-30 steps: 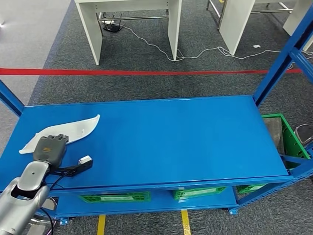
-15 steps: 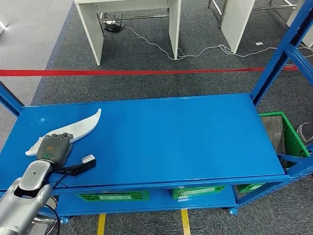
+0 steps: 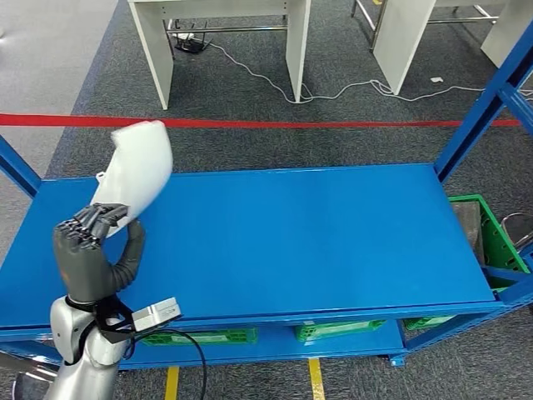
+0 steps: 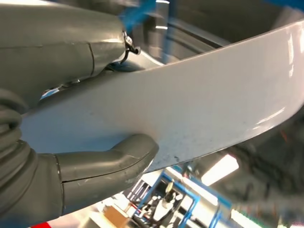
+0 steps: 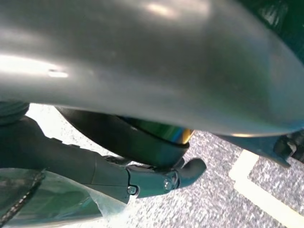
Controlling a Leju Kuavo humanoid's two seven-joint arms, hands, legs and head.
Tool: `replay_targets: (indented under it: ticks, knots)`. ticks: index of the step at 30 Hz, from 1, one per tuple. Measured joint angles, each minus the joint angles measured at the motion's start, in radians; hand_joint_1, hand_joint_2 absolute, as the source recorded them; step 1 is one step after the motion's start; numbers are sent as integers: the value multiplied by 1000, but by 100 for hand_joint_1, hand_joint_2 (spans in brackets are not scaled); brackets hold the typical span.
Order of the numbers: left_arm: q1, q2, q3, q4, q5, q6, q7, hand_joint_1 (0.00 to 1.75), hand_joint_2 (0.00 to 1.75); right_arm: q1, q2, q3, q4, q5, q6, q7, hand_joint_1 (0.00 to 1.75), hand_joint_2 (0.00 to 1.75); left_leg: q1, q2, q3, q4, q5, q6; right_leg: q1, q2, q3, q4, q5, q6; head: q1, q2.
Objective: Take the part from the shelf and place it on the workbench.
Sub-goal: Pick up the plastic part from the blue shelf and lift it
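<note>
The part point(image 3: 138, 167) is a white curved panel. My left hand point(image 3: 94, 250) grips its lower end and holds it tilted upright above the left end of the blue shelf point(image 3: 301, 233). In the left wrist view the thumb point(image 4: 118, 156) presses on one face of the part point(image 4: 201, 104), and the other fingers lie on its other side. The right wrist view shows dark fingers point(image 5: 143, 180) of my right hand over grey carpet, under a silver arm cover. How they are set is unclear.
Green crates point(image 3: 195, 336) sit on the level below the shelf, and another green crate point(image 3: 496, 237) stands at its right end. A blue upright point(image 3: 477, 108) rises at the right. Beyond a red floor line point(image 3: 283, 123) are white table legs point(image 3: 157, 58) and cables point(image 3: 352, 87).
My left hand, which lay on the part flat on the shelf, has closed on it, lifted it off the surface and turned it upright. The view has shifted slightly.
</note>
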Motion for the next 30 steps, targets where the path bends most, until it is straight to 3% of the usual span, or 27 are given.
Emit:
replay_targets:
  ticks: [2,4,5,6,7,9,11,14,15,17,19,20,21,22,24,26,29,30]
  knots:
    - [0,-51,-10,-34,79,-1,-7,175,175,-1,0,0,0,2,-3,2,0,0,3,1,2,-5,2,12,-1,-1,-43,85,-49,7,6,0]
    - [1,-71,-28,-63,151,-2,-9,175,175,-1,0,0,0,5,-5,6,0,0,2,3,1,-4,3,18,-1,-1,-108,216,-104,10,9,0]
    - [1,-73,-39,-76,182,-3,-10,175,175,-1,0,0,0,7,-6,8,0,0,1,4,1,-3,4,19,0,-1,-128,256,-113,11,9,0]
    - [1,-74,-51,-88,209,-3,-10,175,175,-2,0,0,0,9,-7,11,0,0,0,4,1,-3,5,20,0,-2,-130,260,-104,11,9,0]
    - [1,-74,-63,-98,238,-3,-11,175,175,-2,0,0,0,11,-7,14,0,0,0,4,1,-3,6,20,0,-2,-113,225,-78,9,9,0]
    - [1,-74,-95,-112,306,-3,-11,175,175,-3,0,0,0,15,-11,25,0,0,-2,2,2,-2,6,16,1,-2,-43,90,-12,4,9,0]
    - [-1,-70,-131,-118,367,-3,-11,175,175,-4,1,0,0,18,-20,36,0,0,-6,1,-3,1,10,7,2,0,3,-2,19,-3,8,0]
    - [-2,-62,-174,-120,418,-4,-11,175,175,-1,3,0,0,19,-31,48,0,0,-6,0,-10,4,16,-12,2,2,1,-13,28,-17,7,0]
    - [-2,-60,-187,-120,445,-5,-11,175,175,-1,4,0,0,18,-38,50,0,0,-5,0,-14,12,3,-18,1,1,-3,-14,33,-24,6,0]
    - [-1,-54,-214,-119,519,-5,-11,175,175,-2,6,0,0,15,-58,49,0,0,-2,1,-39,82,-60,-28,-2,-3,-13,-17,45,-37,3,0]
    - [6,-49,-242,-117,593,-6,-11,175,175,-1,6,0,0,10,-73,40,0,0,-1,1,-78,209,-140,-33,-1,-6,-28,-16,55,-42,1,0]
    - [11,-47,-256,-115,620,-6,-11,175,175,-1,6,-1,0,8,-77,36,0,0,-1,1,-87,256,-163,-34,0,-7,-36,-16,61,-42,1,0]
    - [14,-45,-269,-114,638,-7,-11,175,175,-1,6,-1,0,7,-80,34,0,0,-1,1,-80,269,-167,-34,2,-8,-45,-16,68,-41,1,0]
    - [16,-44,-280,-113,656,-9,-11,175,175,0,6,-2,0,7,-80,32,0,0,-1,1,-53,242,-153,-32,2,-9,-53,-16,74,-40,1,0]
    - [12,-39,-306,-110,719,-13,-11,175,175,-1,7,-3,0,8,-81,24,0,0,-2,0,41,101,-106,-23,3,-8,-65,-15,88,-35,1,0]
    - [5,-31,-340,-101,806,-22,-11,175,175,-1,9,-4,0,9,-86,16,0,0,-7,0,103,-8,-80,-12,5,-9,-71,-16,102,-27,2,0]
    - [1,-20,-383,-84,892,-50,-11,175,175,-1,9,-8,0,6,-100,4,0,0,-13,0,102,-27,-61,5,2,-10,-76,-21,121,-8,2,0]
    - [-1,-18,-395,-79,907,-62,-11,175,175,0,9,-11,0,3,-106,-6,0,0,-12,2,96,-29,-51,11,0,-9,-81,-18,115,-3,3,0]
